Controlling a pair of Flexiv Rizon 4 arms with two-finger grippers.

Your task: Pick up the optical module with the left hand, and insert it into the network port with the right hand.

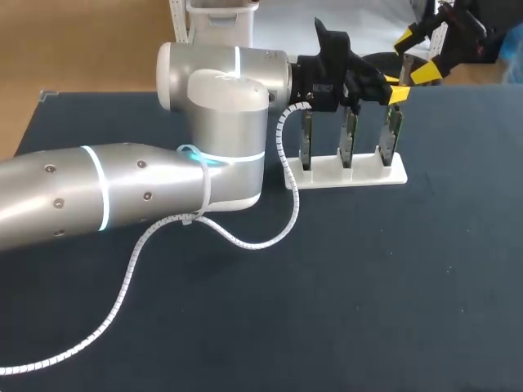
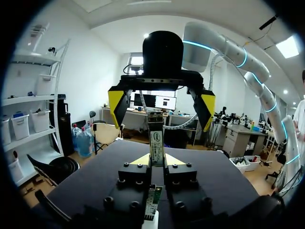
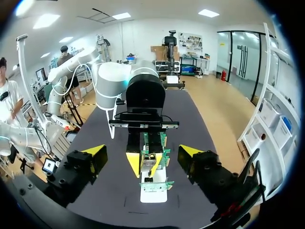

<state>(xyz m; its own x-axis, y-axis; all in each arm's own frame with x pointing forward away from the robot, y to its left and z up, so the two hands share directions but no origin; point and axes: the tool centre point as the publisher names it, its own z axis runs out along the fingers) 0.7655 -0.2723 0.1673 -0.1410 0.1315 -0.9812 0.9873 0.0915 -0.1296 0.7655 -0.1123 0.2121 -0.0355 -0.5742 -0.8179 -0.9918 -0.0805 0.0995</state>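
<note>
Over the white rack (image 1: 351,174), the left tool (image 2: 156,161) pinches the upright optical module (image 2: 156,136), facing the wide-spread right tool (image 2: 161,107).

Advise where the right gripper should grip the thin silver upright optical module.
Likely the free upper end of the silver optical module, above where the left gripper pinches it. Bring the open right gripper from opposite the left one, fingers straddling the strip: it stands upright, top exposed.
</note>
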